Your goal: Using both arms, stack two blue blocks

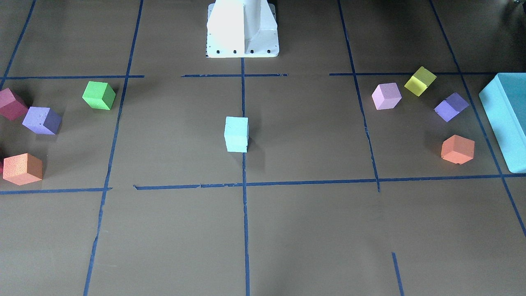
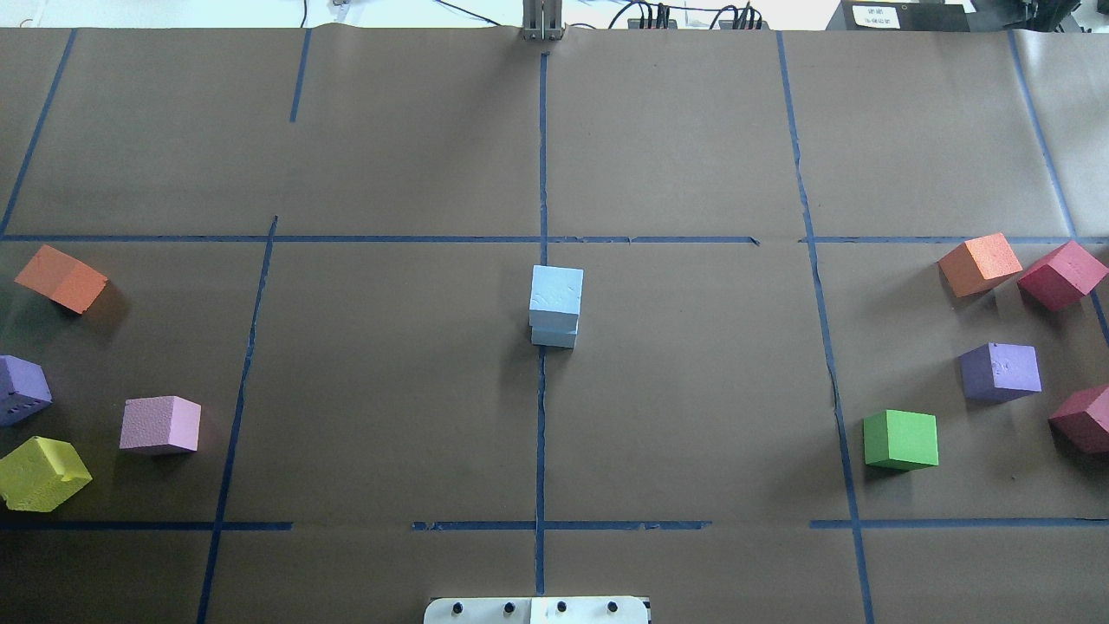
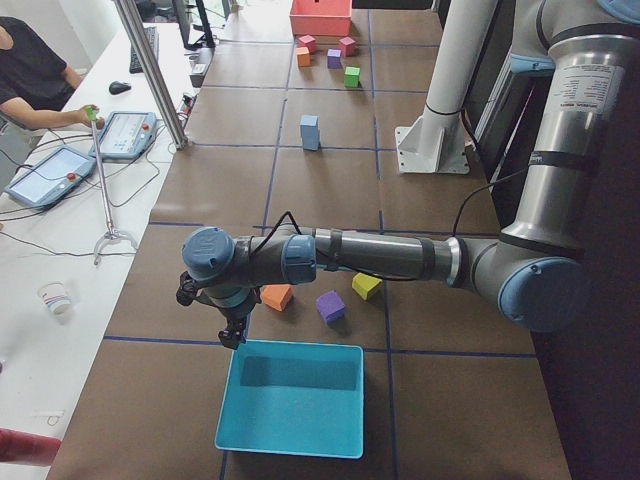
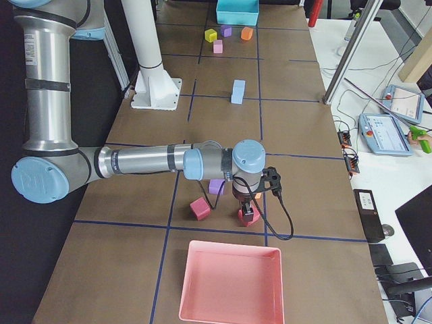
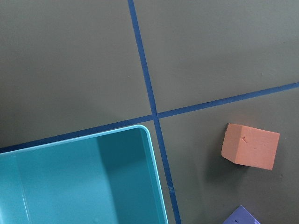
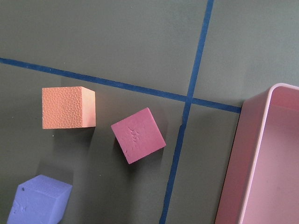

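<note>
The two blue blocks stand stacked one on the other at the table's middle, on the blue centre tape line: the top block (image 2: 556, 290) sits squarely on the lower one (image 2: 554, 336). The stack also shows in the front view (image 1: 236, 134) and both side views (image 3: 310, 132) (image 4: 237, 91). My left gripper (image 3: 232, 335) hangs far away at the table's left end, by the turquoise box (image 3: 290, 400). My right gripper (image 4: 248, 213) hangs at the right end, over a magenta cube (image 6: 138, 141). I cannot tell whether either gripper is open or shut.
Loose cubes lie on both sides: green (image 2: 901, 439), purple (image 2: 1001, 371), orange (image 2: 979, 263) and magenta (image 2: 1061, 275) on the right; orange (image 2: 61, 277), pink (image 2: 160, 425), yellow (image 2: 42, 472) on the left. A pink tray (image 4: 233, 283) lies at the right end. The white pedestal (image 1: 242, 28) stands behind the stack.
</note>
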Robot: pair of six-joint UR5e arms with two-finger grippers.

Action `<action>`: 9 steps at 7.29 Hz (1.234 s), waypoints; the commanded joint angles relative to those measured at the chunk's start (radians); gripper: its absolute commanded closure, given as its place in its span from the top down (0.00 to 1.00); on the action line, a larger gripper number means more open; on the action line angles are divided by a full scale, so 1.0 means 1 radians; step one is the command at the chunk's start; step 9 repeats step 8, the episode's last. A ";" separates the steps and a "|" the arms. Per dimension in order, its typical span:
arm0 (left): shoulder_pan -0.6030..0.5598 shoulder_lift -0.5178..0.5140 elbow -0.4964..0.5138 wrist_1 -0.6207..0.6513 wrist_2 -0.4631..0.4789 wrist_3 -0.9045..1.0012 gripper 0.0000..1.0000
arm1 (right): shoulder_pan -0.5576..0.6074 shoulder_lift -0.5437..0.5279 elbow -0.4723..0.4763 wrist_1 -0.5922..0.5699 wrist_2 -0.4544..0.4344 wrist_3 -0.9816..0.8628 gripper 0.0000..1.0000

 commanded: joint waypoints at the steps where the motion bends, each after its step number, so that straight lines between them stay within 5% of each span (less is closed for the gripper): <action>1: 0.001 0.003 -0.011 -0.016 0.005 0.001 1.00 | 0.000 0.009 -0.003 0.003 0.003 0.001 1.00; 9: 0.003 -0.008 -0.083 -0.016 0.050 0.001 1.00 | -0.003 0.023 -0.022 0.012 0.003 0.010 1.00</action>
